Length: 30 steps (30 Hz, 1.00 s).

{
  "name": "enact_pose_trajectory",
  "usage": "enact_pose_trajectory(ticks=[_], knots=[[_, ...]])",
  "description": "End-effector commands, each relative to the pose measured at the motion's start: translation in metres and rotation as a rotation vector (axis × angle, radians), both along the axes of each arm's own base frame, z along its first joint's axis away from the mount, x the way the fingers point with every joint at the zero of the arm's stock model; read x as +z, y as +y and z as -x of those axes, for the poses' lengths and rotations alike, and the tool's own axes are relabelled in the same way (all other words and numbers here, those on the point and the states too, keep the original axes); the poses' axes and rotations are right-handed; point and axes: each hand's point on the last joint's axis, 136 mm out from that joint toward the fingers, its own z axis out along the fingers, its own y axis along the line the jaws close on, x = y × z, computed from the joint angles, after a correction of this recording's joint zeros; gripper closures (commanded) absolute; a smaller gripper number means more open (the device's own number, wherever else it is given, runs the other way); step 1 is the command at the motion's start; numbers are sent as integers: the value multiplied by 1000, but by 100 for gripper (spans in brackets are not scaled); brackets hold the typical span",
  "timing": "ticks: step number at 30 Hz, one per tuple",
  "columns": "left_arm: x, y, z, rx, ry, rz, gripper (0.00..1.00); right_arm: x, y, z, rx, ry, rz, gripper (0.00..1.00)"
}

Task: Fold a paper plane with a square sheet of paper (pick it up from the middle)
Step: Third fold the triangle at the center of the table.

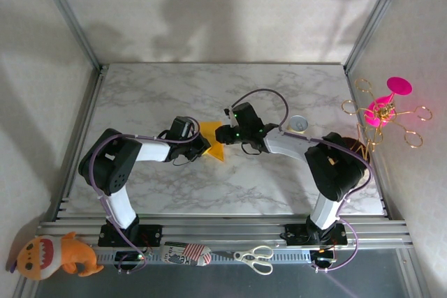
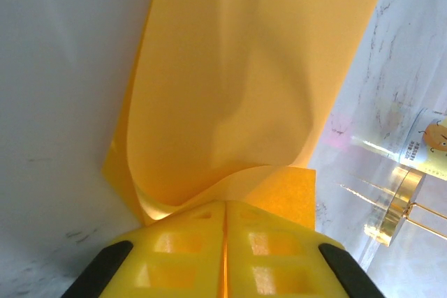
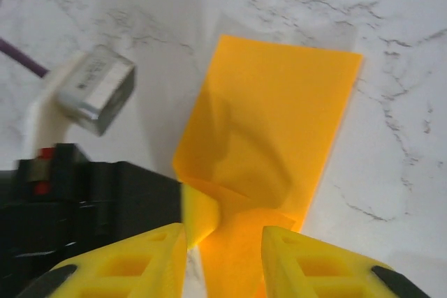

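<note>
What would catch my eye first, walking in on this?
The bright orange-yellow paper stands out at the middle of the marble table. The left gripper pinches its curled edge shut, while the right gripper hovers part open above it. A pink-and-gold ornament glitters off the table's right side.

My left arm (image 1: 129,158) stood up from its base at the near edge, elbow bent out to the left, forearm stretched right toward the middle of the desk (image 1: 279,95); its jaws were pressed together on the square sheet of paper (image 2: 244,88); my right arm (image 1: 307,148) mirrored it, elbow out to the right, forearm pointing left; its jaws stood apart; the two wrists nearly met.
</note>
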Motion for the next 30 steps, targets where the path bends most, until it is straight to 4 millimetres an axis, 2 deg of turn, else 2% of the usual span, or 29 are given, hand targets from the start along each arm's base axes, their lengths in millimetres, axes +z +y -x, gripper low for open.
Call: enact_pose_trajectory(ticks=[1,4,8,11,19,30], knots=[[-34,20,18,32,112,-94,92,3,4,19,51,83,-36,70],[-37,21,19,29,125,-105,92,-12,8,33,102,193,-14,83],[-39,23,20,31,132,-114,93,-26,11,43,120,273,-16,89],[-41,23,21,32,136,-116,92,-32,18,50,146,293,-8,90],[-42,23,22,26,142,-118,93,-47,28,50,160,319,31,90],[-46,26,26,31,155,-129,93,-68,26,59,167,362,99,90]])
